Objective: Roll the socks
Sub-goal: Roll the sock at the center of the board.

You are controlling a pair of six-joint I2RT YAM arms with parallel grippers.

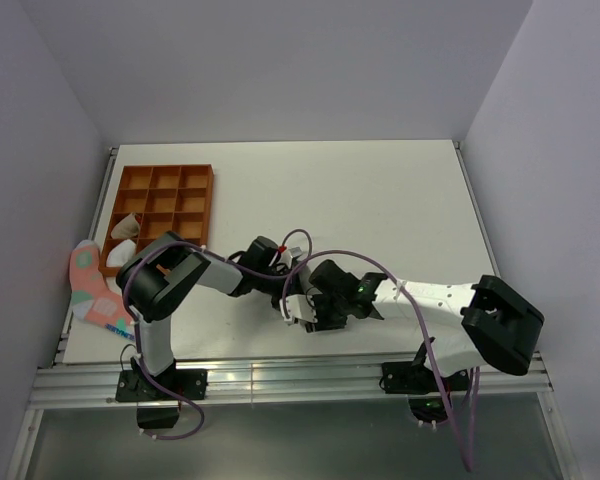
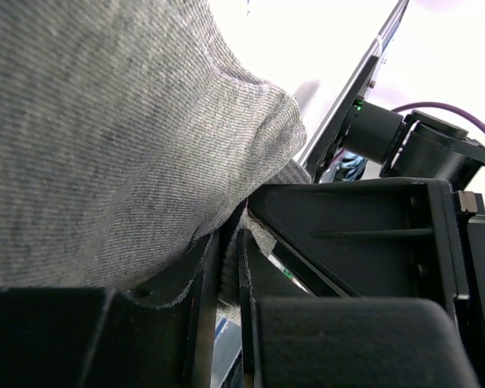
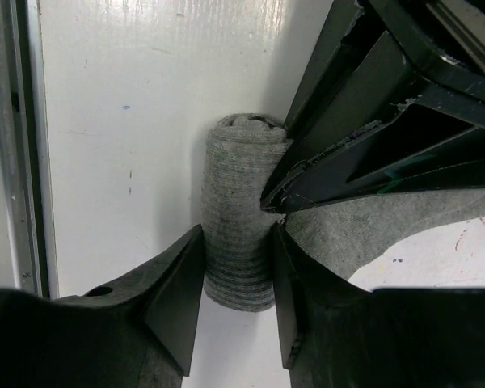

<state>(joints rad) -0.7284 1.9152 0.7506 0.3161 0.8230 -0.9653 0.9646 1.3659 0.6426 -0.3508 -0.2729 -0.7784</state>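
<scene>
The right hand (image 3: 238, 236) has one finger on each side of a tight grey roll, and both fingers touch it, so I judge that it is grasping the roll. The roll is the wound part of the grey sock (image 3: 236, 182). The left hand (image 2: 229, 267) is clenched on the flat, unwound part of the same sock, with a thin edge of the cloth pinched between its fingers.

The sock lies on the worktop (image 3: 121, 162), close to the near edge and about in the middle, where the two hands meet. The long axis of the roll runs left to right, parallel to the metal rail (image 3: 20, 162) at the near edge. Its spiral end points left, and the flat part spreads away on the far side.

The rolling seems to be about half done. The next move, I think, needs the right hand to turn the roll toward the far side while the left hand keeps the cloth tight, or the roll may loosen. The navy sock does not show in any view.
</scene>
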